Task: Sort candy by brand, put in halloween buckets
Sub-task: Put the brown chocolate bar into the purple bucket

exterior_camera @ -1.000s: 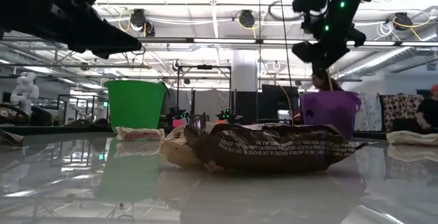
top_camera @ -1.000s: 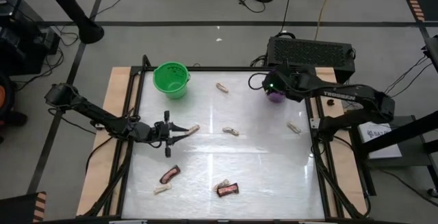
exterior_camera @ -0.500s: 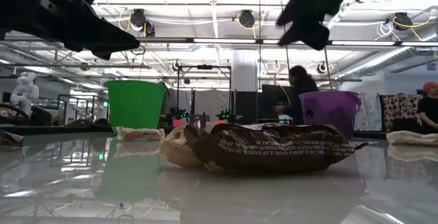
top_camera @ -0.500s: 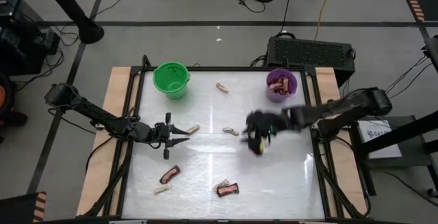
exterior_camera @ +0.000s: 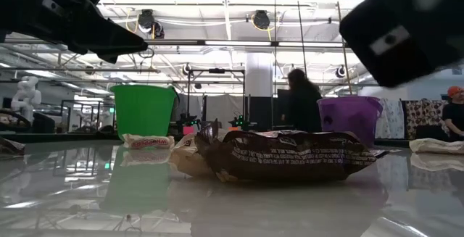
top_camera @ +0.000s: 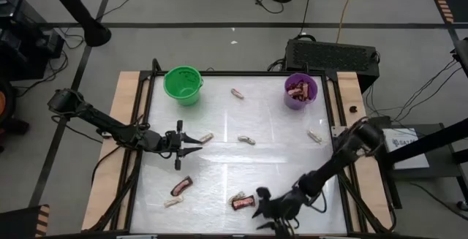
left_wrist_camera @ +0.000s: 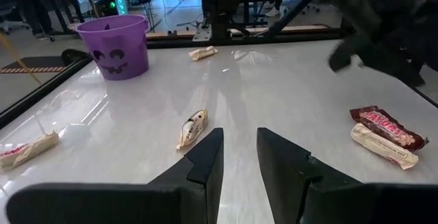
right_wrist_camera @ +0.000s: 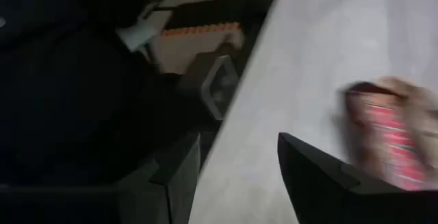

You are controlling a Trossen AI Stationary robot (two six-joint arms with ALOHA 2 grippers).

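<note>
Now right fingers [top_camera: 265, 207] part beside a red-brown bar [top_camera: 243, 202].

The high view looks straight down on the whole table [top_camera: 234, 162]; the low view sits at tabletop height, close behind a dark bar [exterior_camera: 290, 155], facing both buckets. Each wrist view looks forward past its arm's fingers, and all four views share that bar.

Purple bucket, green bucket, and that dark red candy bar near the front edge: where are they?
purple bucket [top_camera: 300, 91], high view, on its rim.
green bucket [top_camera: 182, 85], high view, inside its mouth.
dark red candy bar [top_camera: 243, 203], high view, middle of the wrapper.
</note>
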